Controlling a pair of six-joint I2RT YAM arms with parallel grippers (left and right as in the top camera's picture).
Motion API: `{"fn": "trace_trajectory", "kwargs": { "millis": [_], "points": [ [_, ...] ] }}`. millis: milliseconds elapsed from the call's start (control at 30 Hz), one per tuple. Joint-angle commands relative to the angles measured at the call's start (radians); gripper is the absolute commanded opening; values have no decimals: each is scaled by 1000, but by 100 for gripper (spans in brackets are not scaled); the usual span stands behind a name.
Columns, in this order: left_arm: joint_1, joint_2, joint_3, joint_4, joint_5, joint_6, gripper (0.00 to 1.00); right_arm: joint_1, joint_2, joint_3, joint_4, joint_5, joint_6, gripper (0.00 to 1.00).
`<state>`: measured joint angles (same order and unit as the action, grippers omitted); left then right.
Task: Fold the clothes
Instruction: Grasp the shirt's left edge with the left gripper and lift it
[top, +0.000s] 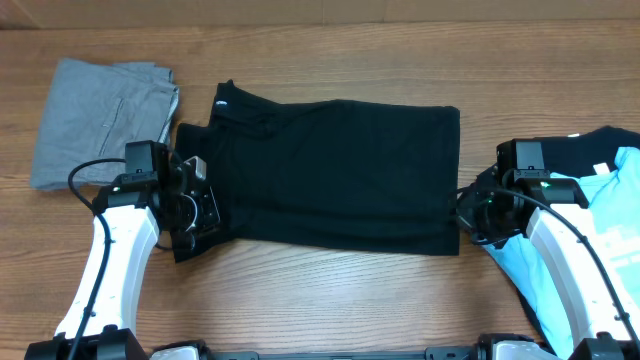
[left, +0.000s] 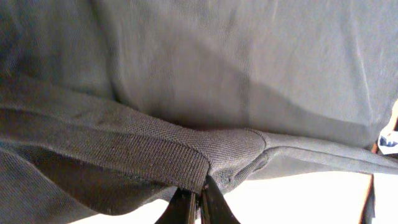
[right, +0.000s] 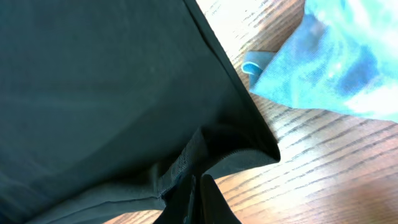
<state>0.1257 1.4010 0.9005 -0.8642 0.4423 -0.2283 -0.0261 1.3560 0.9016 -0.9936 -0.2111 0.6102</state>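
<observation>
The left claw (left: 194, 204) is nipped tight on a ribbed edge of the black shirt (top: 340, 175) at its left near corner. The right claw (right: 198, 194) looks clamped the same way on the shirt's right near corner, though cloth hides most of its tips. The shirt lies spread flat mid-bench (top: 330, 300) between both arms, with a folded grey garment (top: 100, 120) just off its left far corner and a light-blue garment (right: 336, 68) just right of it, partly under the right arm.

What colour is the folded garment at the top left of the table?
The folded garment is plain grey, seen best in the overhead view.
</observation>
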Motion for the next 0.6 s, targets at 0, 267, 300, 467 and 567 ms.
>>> {"fn": "trace_trajectory", "kwargs": {
  "millis": [0, 267, 300, 467, 567],
  "points": [
    [-2, -14, 21, 40, -37, 27, 5, -2, -5, 20, 43, -7, 22, 4],
    [-3, -13, 19, 54, -59, 67, 11, -2, -5, 19, 163, -7, 77, 4],
    [-3, -13, 19, 58, -61, 72, 12, -2, -5, 19, 177, -6, 89, 4],
    [-3, -11, 15, 56, -61, 76, 26, -2, -5, 19, 193, -7, 101, 4],
    [-5, 8, -11, 62, -68, 76, 40, -2, -5, 19, 182, -7, 101, 4]
  ]
}}
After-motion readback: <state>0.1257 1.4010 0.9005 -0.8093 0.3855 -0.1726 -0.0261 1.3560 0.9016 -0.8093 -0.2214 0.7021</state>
